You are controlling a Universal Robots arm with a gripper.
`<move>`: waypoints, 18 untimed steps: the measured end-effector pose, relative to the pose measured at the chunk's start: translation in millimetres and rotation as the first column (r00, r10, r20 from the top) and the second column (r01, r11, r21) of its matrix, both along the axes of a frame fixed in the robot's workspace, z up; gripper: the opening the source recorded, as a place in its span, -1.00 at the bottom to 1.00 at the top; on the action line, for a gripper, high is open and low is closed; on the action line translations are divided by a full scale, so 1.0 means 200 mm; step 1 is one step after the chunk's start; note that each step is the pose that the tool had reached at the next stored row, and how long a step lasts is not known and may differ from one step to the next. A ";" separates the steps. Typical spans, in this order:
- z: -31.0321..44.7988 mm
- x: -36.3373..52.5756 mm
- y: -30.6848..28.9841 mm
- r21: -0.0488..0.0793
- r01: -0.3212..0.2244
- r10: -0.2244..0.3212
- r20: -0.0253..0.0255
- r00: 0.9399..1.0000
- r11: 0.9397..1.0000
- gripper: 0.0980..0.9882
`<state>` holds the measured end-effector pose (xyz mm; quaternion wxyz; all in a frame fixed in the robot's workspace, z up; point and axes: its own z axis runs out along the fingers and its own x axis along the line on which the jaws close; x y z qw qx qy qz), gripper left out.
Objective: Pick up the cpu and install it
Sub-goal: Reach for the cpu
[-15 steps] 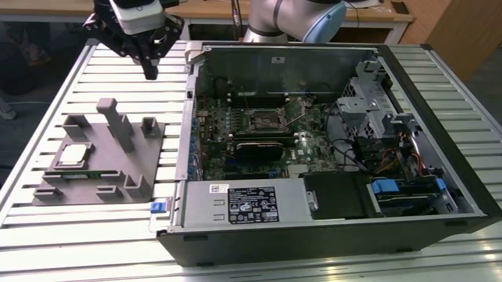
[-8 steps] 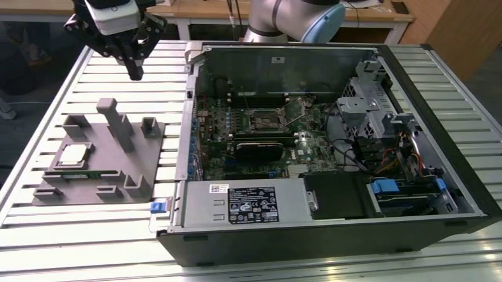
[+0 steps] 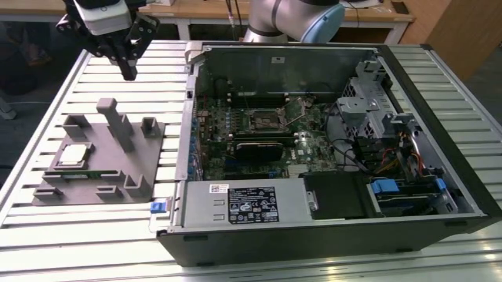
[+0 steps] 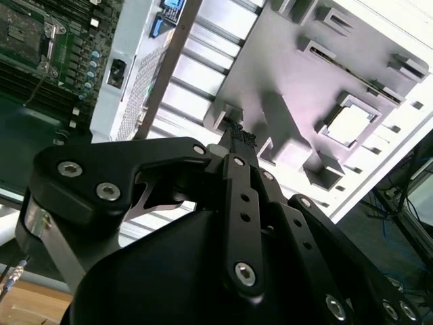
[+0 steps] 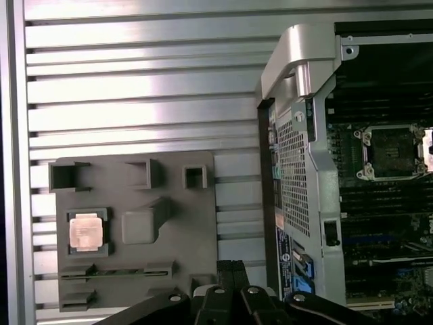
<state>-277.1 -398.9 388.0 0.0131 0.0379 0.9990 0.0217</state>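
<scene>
Though its top is cut off, the hand [image 3: 128,75] hangs closed, empty; cpu [image 3: 73,154] untouched.

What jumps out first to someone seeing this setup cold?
The open computer case on the slatted table dominates the exterior view's right, its empty-looking socket exposed. At that view's left, a grey fixture tray holds the silvery cpu in a recess. The gripper hangs above the tray's far end, fingers together and holding nothing.
</scene>
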 end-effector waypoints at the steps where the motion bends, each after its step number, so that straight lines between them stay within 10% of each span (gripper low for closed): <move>1: 0.000 -0.006 0.000 0.000 0.000 0.000 0.000 1.000 1.000 -0.98; 18: -0.004 -0.133 0.000 0.000 0.000 0.000 0.000 1.000 1.000 -0.98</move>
